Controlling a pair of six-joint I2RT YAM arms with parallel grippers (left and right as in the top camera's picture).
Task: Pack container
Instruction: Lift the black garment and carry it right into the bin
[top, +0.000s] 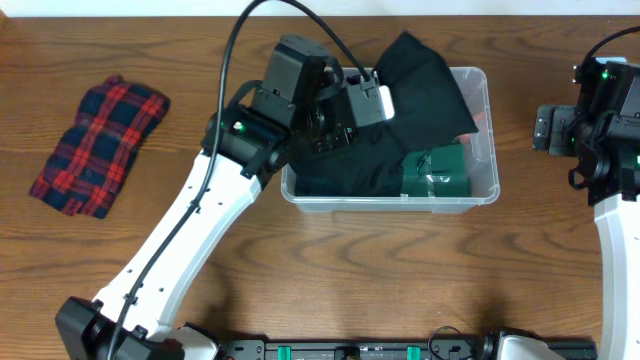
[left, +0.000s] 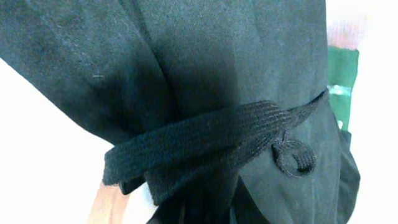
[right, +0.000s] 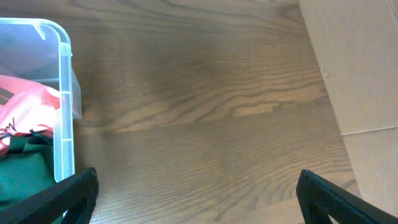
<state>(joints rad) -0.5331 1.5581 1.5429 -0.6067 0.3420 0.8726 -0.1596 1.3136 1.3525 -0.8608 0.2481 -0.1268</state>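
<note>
Container (top: 400, 204) sat on the table (top: 350, 280), right of centre, with green fabric (top: 435, 172) inside.

Risk: the black garment (top: 425, 85) lay partly over the far rim. Released there, it would likely drop mostly into the bin. Its cord loop (left: 295, 155) might also snag and lift with the arm.

Left gripper (top: 335, 128) was buried in that cloth, nearly closed. Right gripper (right: 196, 186) was spread wide over bare wood, holding nothing.

Plaid cloth (top: 98, 145) lay far left.

Clear glossy plastic rectangular bin (top: 400, 204); matt black cloth garment (top: 425, 85) inside it, ribbed woven strap (left: 205, 140); smooth grained brown wooden table (top: 380, 280).
</note>
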